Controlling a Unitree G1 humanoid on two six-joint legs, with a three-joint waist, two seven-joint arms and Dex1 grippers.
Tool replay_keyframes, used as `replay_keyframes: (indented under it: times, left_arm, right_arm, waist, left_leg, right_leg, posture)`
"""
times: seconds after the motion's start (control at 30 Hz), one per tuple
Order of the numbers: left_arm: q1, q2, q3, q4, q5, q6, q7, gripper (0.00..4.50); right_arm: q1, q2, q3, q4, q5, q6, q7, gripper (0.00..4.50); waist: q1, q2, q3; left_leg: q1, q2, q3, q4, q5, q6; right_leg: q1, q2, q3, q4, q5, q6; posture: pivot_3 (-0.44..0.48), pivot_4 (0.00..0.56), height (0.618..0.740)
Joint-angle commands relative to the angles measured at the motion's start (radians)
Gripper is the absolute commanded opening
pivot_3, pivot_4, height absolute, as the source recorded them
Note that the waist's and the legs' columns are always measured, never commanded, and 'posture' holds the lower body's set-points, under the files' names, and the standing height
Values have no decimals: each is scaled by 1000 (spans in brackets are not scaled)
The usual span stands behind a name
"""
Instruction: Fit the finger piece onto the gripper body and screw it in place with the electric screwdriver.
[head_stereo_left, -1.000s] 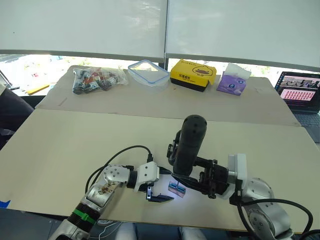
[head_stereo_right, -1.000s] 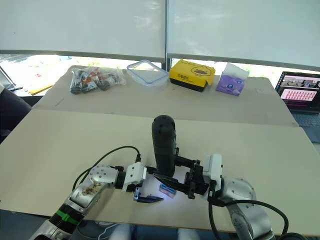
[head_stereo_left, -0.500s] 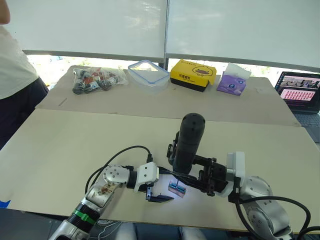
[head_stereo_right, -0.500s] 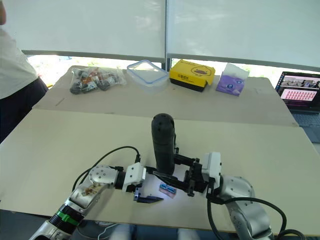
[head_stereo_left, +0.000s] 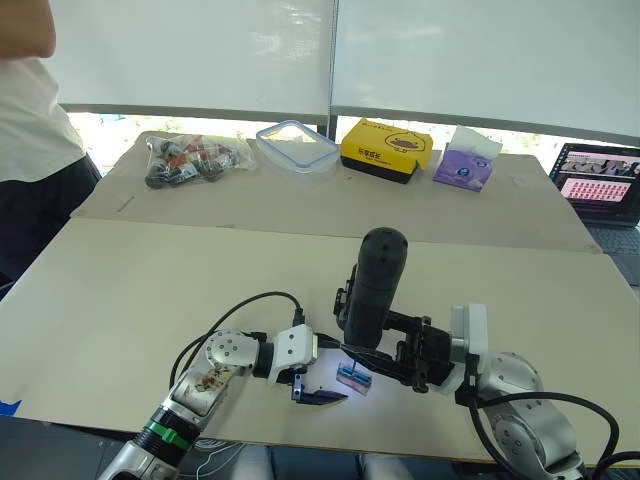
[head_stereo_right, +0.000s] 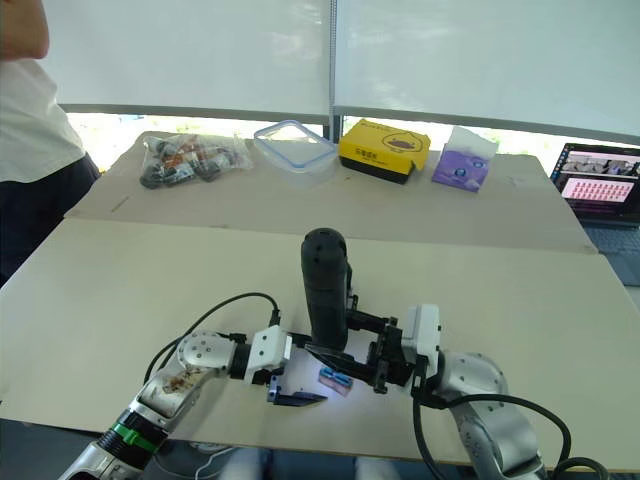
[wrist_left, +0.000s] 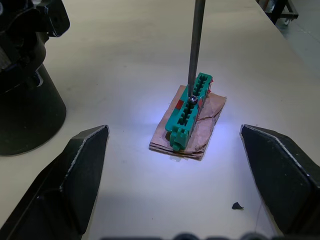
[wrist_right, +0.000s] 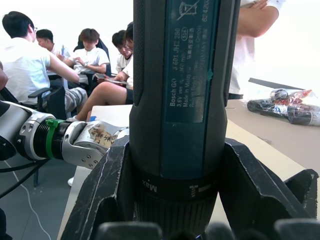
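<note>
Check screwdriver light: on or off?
On. A white glow lights the table around the green block under the electric screwdriver bit.

We find a beige table (head_stereo_left: 120, 300) carrying a green-and-brown block (wrist_left: 187, 117) near its front edge, with a bag of parts (head_stereo_left: 190, 160), a clear container (head_stereo_left: 297, 145), a yellow box (head_stereo_left: 386, 149), a purple tissue pack (head_stereo_left: 466, 157) and a laptop (head_stereo_left: 598, 190) along the back.
</note>
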Motion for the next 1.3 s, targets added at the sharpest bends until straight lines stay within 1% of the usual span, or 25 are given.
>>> replay_keyframes:
  times: [0.03, 0.87, 1.3]
  left_arm:
    - [28, 14, -30, 50, 26, 18, -5, 4446]
    - [23, 14, -34, 38, 24, 37, -3, 4446]
    - [24, 14, -34, 38, 23, 40, -4, 4446]
  right_arm:
    - [-8, -2, -8, -38, 18, -20, 2, 1924]
    - [7, -9, -2, -21, 9, -28, 3, 1924]
    - [-9, -24, -23, -16, 33, -18, 9, 1924]
  waist:
    - [0, 0, 0]
    - [0, 0, 0]
    - [0, 0, -1]
  left_leg:
    - [0, 0, 0, 0, 0, 0]
    - [0, 0, 0, 0, 0, 0]
    - [0, 0, 0, 0, 0, 0]
  right_leg:
    - [0, 0, 0, 0, 0, 0]
    - [0, 0, 0, 0, 0, 0]
    - [0, 0, 0, 0, 0, 0]
  posture:
    - [0, 150, 740]
    - [0, 150, 740]
    - [0, 150, 740]
